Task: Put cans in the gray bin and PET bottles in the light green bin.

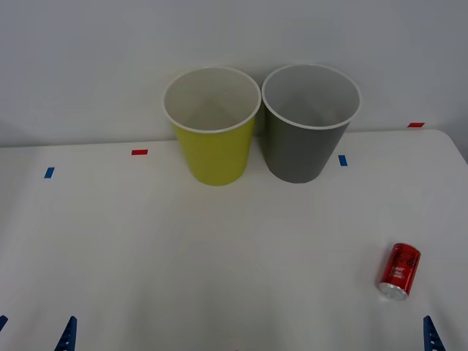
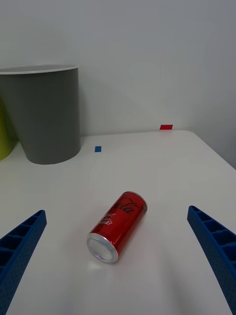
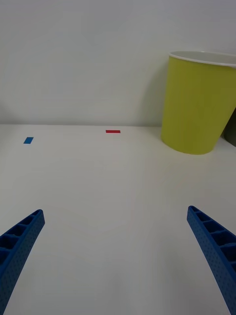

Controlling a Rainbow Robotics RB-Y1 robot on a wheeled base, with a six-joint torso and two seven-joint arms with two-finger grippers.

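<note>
A small red can lies on its side at the table's front right, silver end toward me. My right gripper is open just short of the can, one blue finger at the front edge. The gray bin stands upright at the back, right of the light green bin; they almost touch. My left gripper is open and raised at the front left, holding nothing, with the light green bin well beyond it. PET bottles are out of view.
Red tape marks and blue tape marks dot the white table near the back. A white wall rises right behind the bins. The table's right edge runs close to the can. Bare tabletop spans the middle.
</note>
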